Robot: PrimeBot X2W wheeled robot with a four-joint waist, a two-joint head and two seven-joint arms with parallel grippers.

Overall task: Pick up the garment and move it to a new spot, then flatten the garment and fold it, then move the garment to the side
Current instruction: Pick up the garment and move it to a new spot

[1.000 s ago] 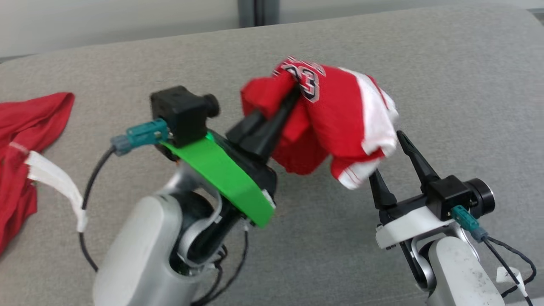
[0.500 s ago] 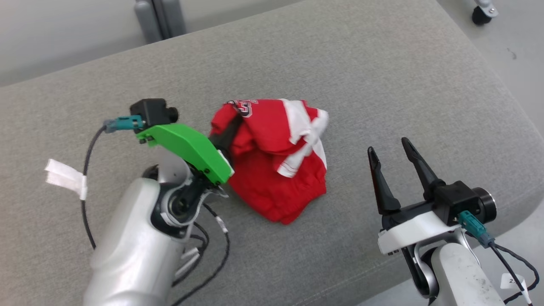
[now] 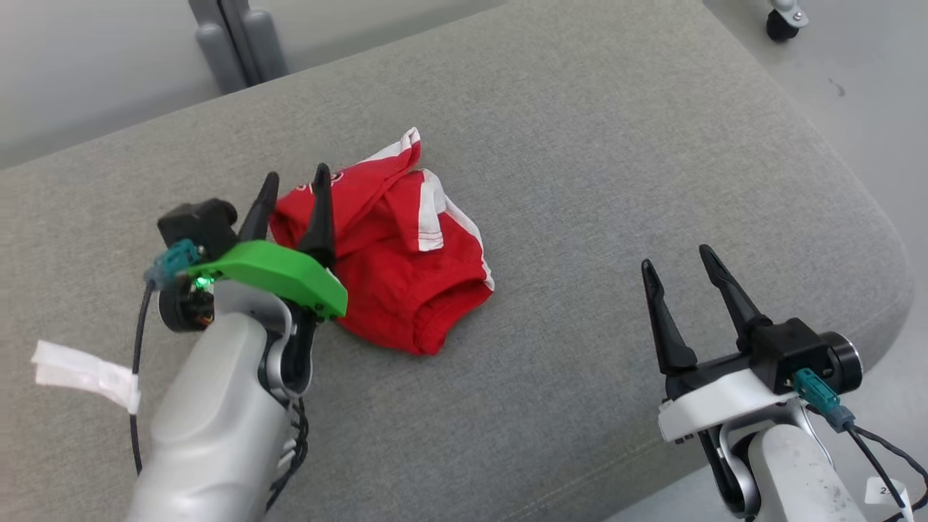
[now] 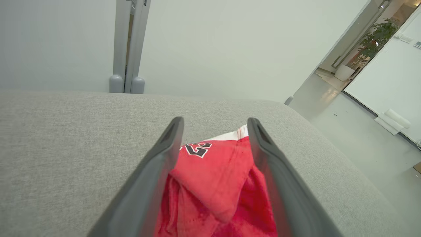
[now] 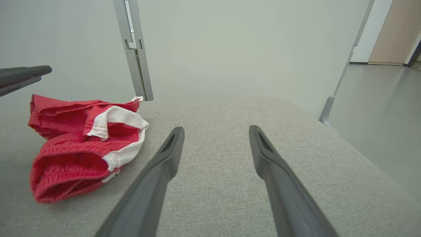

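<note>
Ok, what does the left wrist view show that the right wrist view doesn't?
Left wrist view: the left gripper, open, with the red garment seen between its fingers, a black number print on the cloth, and a potted plant beyond a doorway.
Right wrist view: the right gripper, open over bare grey cushion, with the garment's ribbed hem opening and white trim off to its left.
Both: the garment, the cushion and a grey post behind.

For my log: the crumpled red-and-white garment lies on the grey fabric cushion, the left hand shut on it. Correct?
No: the left hand is open, not shut on the crumpled red-and-white garment, as the left wrist view shows. The rest holds.
</note>
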